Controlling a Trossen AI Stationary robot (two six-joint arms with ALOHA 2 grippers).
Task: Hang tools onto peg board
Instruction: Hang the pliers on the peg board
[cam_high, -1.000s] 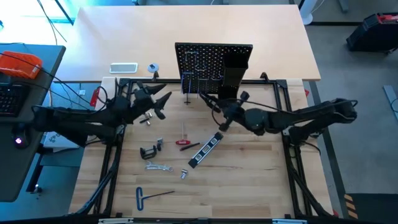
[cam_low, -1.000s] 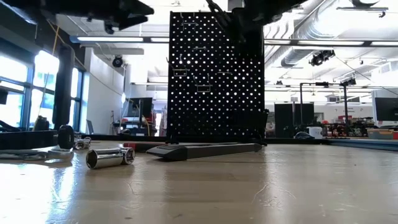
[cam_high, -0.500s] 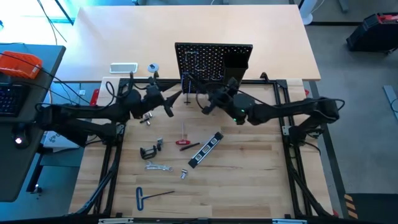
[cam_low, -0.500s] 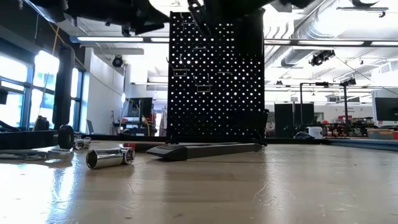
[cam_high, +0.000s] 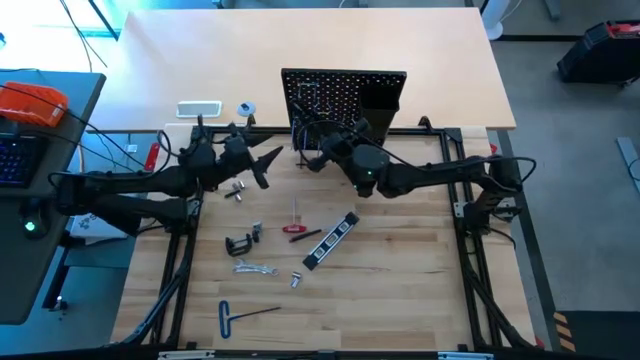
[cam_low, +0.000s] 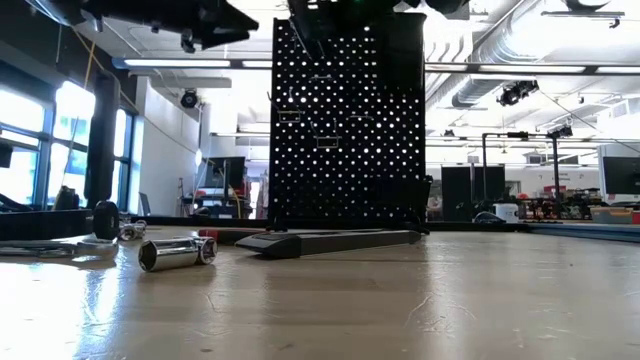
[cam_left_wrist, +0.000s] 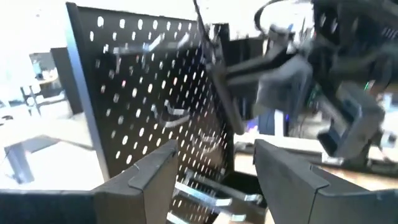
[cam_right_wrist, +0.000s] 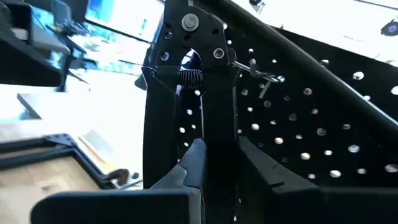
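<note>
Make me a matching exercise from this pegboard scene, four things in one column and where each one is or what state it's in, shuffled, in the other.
Things
1. black pliers
2. left gripper
3. blue T-handle hex key
4. peg board

Places or states
A. lying flat near the table's front edge
B. standing upright at the back of the table
C. clamped in the right gripper, up against the board
D. open and empty, left of the board

Pairs: 1-C, 2-D, 3-A, 4-B
</note>
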